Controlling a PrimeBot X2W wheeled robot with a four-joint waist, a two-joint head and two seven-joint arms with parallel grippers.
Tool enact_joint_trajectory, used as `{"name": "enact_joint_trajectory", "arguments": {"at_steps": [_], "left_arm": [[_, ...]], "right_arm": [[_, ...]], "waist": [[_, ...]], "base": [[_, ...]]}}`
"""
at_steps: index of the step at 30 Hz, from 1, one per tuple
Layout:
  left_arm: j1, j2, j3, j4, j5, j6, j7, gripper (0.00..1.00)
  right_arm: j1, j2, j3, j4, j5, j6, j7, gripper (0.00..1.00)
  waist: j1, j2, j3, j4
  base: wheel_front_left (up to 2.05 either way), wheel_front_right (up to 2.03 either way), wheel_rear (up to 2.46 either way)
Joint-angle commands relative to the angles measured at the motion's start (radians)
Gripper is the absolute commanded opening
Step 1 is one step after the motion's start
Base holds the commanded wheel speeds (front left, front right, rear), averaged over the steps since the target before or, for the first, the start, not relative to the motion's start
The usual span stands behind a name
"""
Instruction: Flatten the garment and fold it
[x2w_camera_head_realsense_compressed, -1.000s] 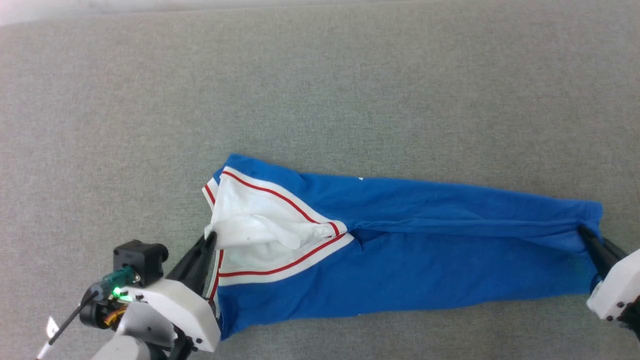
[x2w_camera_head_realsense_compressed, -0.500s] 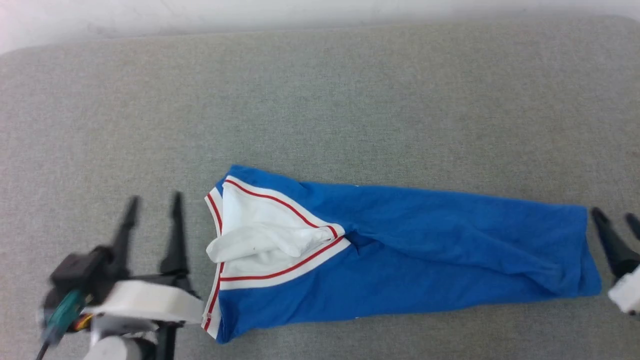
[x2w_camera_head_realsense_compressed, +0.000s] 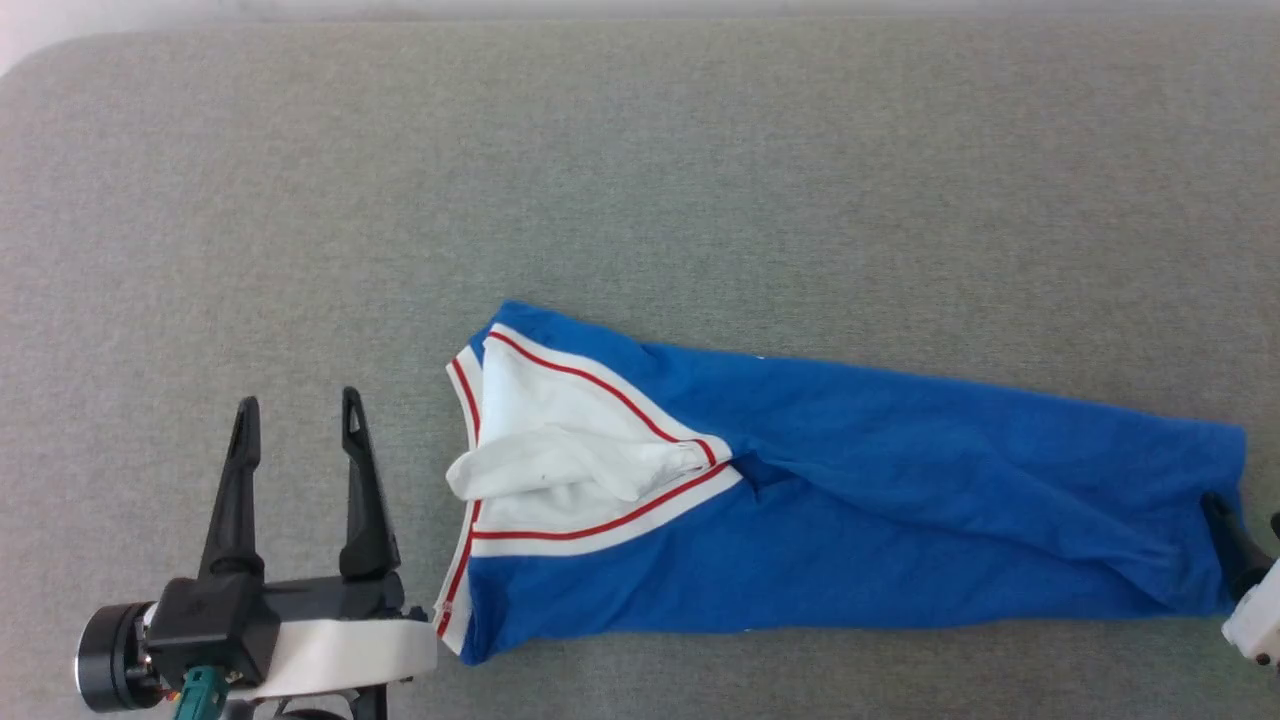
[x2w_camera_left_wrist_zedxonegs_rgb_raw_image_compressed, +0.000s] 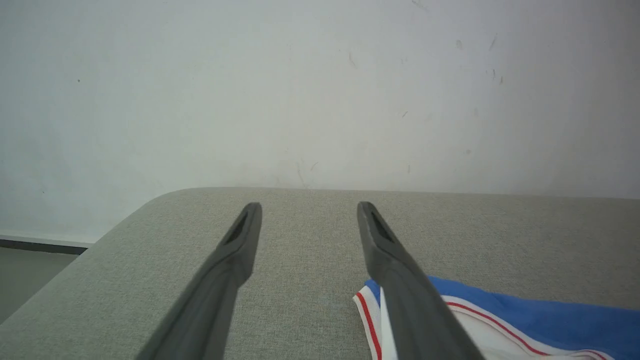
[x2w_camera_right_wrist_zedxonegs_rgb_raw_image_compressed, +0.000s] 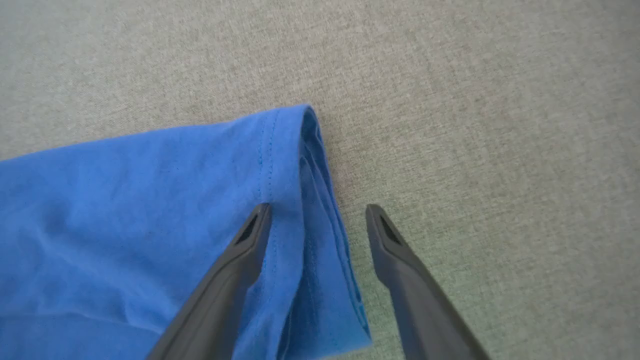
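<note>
on the grey padded table (x2w_camera_head_realsense_compressed: 640, 150), the garment (x2w_camera_head_realsense_compressed: 850, 520) lies in a long strip — likely soft, light cloth, best pinched at its corners. left gripper (x2w_camera_head_realsense_compressed: 298, 400) open beside the white sleeve (x2w_camera_head_realsense_compressed: 560, 470); right gripper (x2w_camera_right_wrist_zedxonegs_rgb_raw_image_compressed: 318, 207) open astride the hem (x2w_camera_right_wrist_zedxonegs_rgb_raw_image_compressed: 285, 165), whose stacked layers the right wrist view resolves — the head view does not.

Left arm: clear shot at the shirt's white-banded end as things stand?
Likely yes. Its fingers are spread open right beside that end of the shirt, apart from it, with bare grey cushion between and nothing in the way. A short sideways shift, lowering and tilting down should do it.
</note>
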Motion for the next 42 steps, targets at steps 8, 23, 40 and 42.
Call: {"name": "enact_joint_trajectory", "arguments": {"at_steps": [8,23,40,42], "left_arm": [[-0.012,-0.017,-0.011,0.014,0.007,-0.008,-0.005,1.00],[-0.017,-0.001,-0.033,0.059,0.008,-0.026,0.014,1.00],[-0.003,-0.004,-0.064,0.114,-0.018,-0.053,0.023,1.00],[-0.002,-0.006,-0.064,0.116,-0.023,-0.056,0.022,1.00]], "right_arm": [[-0.011,-0.002,0.021,0.061,-0.006,-0.001,0.077,1.00],[-0.085,-0.083,-0.084,0.062,-0.029,-0.001,0.043,0.00],[-0.049,-0.041,0.090,-0.033,0.021,-0.001,0.082,0.00],[-0.041,-0.030,0.160,-0.079,0.045,-0.001,0.099,0.00]], "waist": [[0.0000,0.0000,0.032,0.033],[0.0000,0.0000,-0.018,0.019],[0.0000,0.0000,-0.099,0.022],[0.0000,0.0000,-0.103,0.024]], "base": [[0.00,0.00,0.00],[0.00,0.00,0.00],[0.00,0.00,0.00],[0.00,0.00,0.00]]}}
